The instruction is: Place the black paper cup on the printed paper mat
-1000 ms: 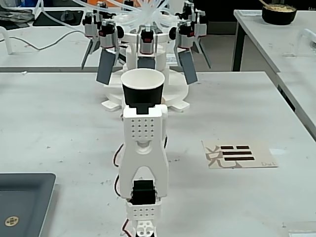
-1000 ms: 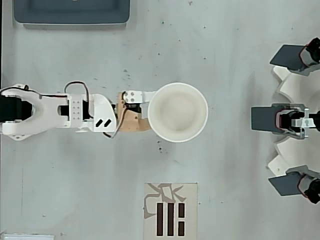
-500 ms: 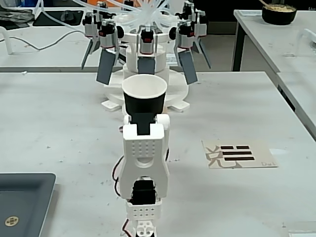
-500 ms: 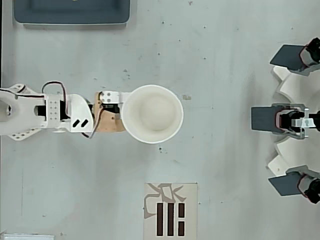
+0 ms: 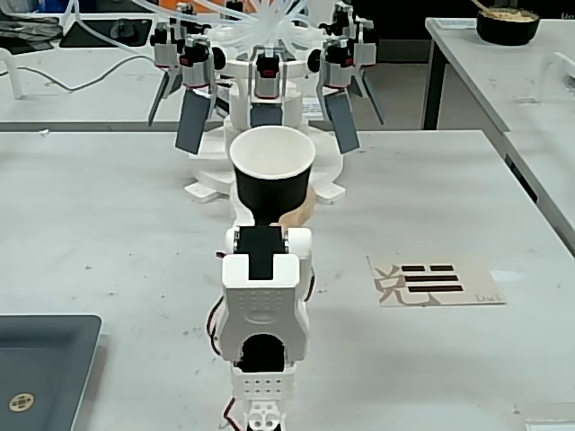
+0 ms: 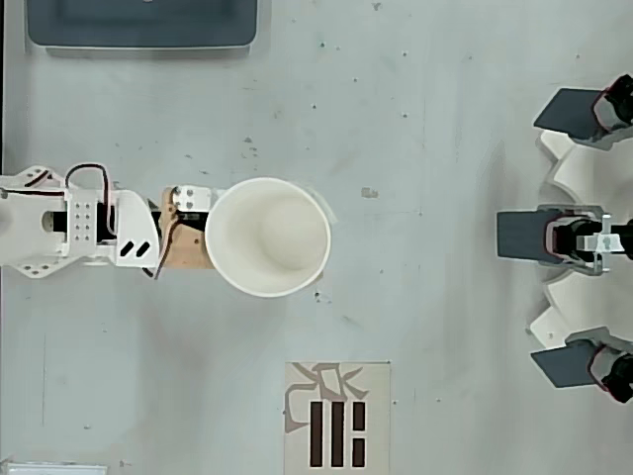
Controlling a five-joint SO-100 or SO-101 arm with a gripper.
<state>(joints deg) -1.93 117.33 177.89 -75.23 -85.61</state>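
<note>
The black paper cup (image 5: 272, 184) stands upright with its white inside facing up, held above the table in front of the arm. In the overhead view the cup (image 6: 267, 237) looks large, with its rim well above the surface. My gripper (image 5: 287, 214) is shut on the cup's lower body, and one beige finger (image 5: 301, 208) shows beside it. In the overhead view the gripper (image 6: 203, 237) reaches in from the left, its tips hidden under the cup. The printed paper mat (image 5: 436, 281) lies flat to the right of the arm; overhead, the mat (image 6: 336, 416) is below the cup.
A dark grey tray (image 5: 40, 359) sits at the near left, and the tray (image 6: 143, 25) lies at the top edge overhead. A white fixture with dark paddles (image 5: 265, 90) stands behind the cup. A dark bowl (image 5: 508, 22) rests on another table.
</note>
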